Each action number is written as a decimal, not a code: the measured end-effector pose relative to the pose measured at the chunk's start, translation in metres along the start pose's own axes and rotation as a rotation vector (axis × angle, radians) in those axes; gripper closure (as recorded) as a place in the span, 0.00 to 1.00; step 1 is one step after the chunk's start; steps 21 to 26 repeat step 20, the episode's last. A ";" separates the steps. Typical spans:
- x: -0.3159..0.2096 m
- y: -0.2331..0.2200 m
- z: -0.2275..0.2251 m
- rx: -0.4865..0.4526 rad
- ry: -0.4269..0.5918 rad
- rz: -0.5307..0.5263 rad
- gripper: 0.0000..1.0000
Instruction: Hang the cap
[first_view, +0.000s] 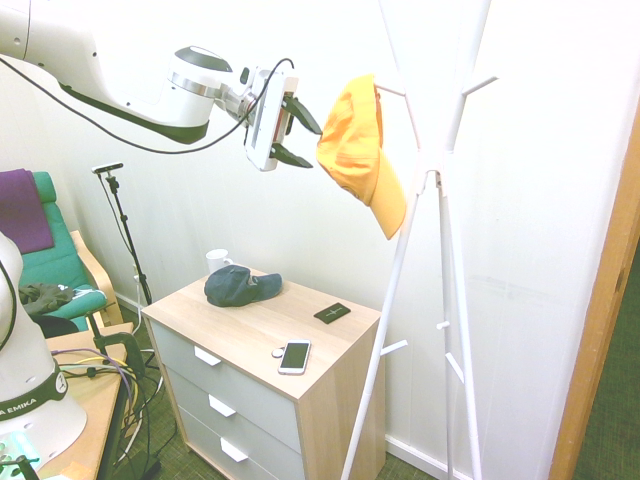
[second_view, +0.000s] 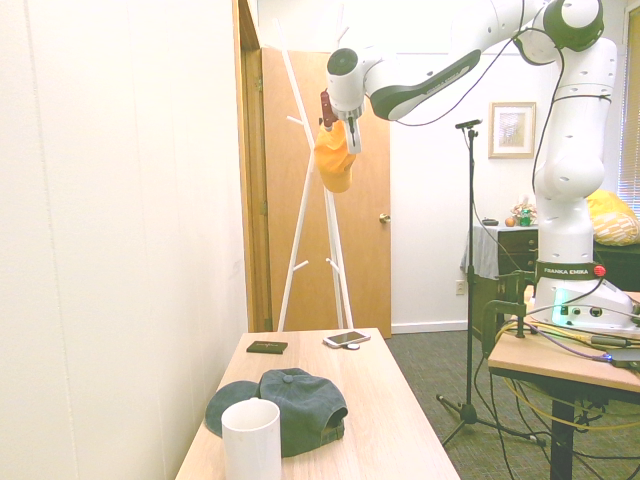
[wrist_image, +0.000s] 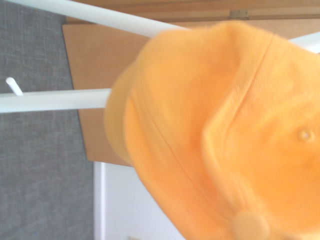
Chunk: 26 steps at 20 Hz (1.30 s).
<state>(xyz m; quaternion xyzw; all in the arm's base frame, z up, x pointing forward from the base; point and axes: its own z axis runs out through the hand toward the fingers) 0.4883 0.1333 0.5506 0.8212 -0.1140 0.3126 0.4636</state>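
The yellow-orange cap (first_view: 360, 150) hangs from an upper peg of the white coat stand (first_view: 440, 190), brim pointing down and to the right. My gripper (first_view: 308, 146) is just left of the cap, open, with a gap between its dark fingers and the fabric. In the second exterior view the cap (second_view: 333, 160) hangs beside the gripper (second_view: 340, 135) against the stand (second_view: 310, 210). The wrist view is filled by the blurred cap (wrist_image: 225, 135) with white stand poles (wrist_image: 55, 100) behind it.
A wooden drawer chest (first_view: 265, 370) stands below, with a dark navy cap (first_view: 240, 286), a white mug (first_view: 217, 260), a phone (first_view: 294, 356) and a small black item (first_view: 332, 313) on top. A wooden door (second_view: 350, 200) is behind the stand. A green chair (first_view: 50, 260) sits left.
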 end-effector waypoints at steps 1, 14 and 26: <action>0.000 -0.002 -0.003 0.031 -0.017 0.014 0.00; 0.041 -0.032 -0.056 0.581 -0.494 0.213 0.00; 0.038 -0.051 -0.061 0.849 -0.731 0.214 0.00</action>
